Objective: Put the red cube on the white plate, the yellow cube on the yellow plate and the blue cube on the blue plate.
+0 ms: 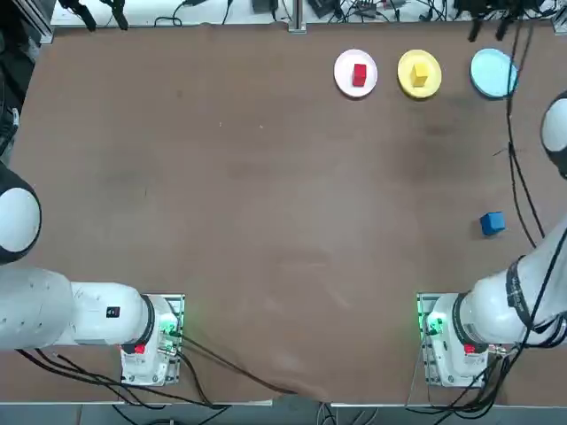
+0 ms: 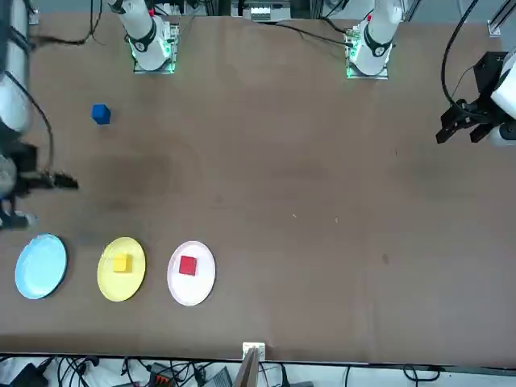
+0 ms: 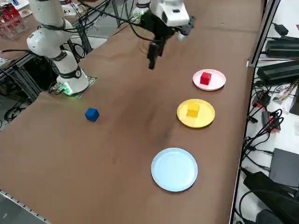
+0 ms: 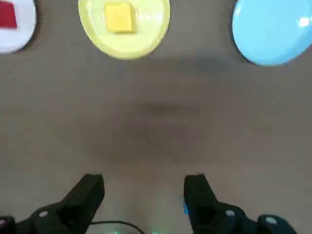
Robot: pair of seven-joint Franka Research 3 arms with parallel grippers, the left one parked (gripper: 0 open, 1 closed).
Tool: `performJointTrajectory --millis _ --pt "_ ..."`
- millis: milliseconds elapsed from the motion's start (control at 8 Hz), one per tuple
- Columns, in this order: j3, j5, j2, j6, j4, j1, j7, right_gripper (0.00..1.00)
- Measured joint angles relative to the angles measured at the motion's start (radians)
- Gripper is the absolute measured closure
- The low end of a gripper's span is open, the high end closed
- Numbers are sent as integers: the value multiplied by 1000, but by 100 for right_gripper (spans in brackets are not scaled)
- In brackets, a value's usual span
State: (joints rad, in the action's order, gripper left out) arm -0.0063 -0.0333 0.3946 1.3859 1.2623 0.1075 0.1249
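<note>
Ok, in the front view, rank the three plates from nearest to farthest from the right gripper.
1. Blue plate and yellow plate, left end and middle of the row, either side of the right gripper's line: too close to call.
2. White plate, right end of the row: farthest.

The overhead camera is looking straight down, arm bases along its bottom edge. The front camera is facing the robot from across the table (image 2: 322, 201). The side camera is looking down diagonally from the robot's right. The wrist camera is hanging nearest. All four are sharing the yellow plate (image 1: 419, 73).
</note>
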Motion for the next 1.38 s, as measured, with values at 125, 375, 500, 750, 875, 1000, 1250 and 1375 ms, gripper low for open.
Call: performJointTrajectory --millis 125,375,500,750,875,1000,1250,1375 --pt "-1 3 -40 -24 33 34 10 1" --pt "-7 4 -112 -18 163 76 1 1" --pt "-9 4 -149 0 241 109 2 0" --pt "-12 4 -227 71 436 148 7 0" --pt "-12 4 -274 156 568 150 7 0" --pt "-12 2 -326 263 720 155 7 0" --pt "-12 -3 -394 435 958 182 11 0" --pt "-12 -11 -401 506 1034 198 35 0"
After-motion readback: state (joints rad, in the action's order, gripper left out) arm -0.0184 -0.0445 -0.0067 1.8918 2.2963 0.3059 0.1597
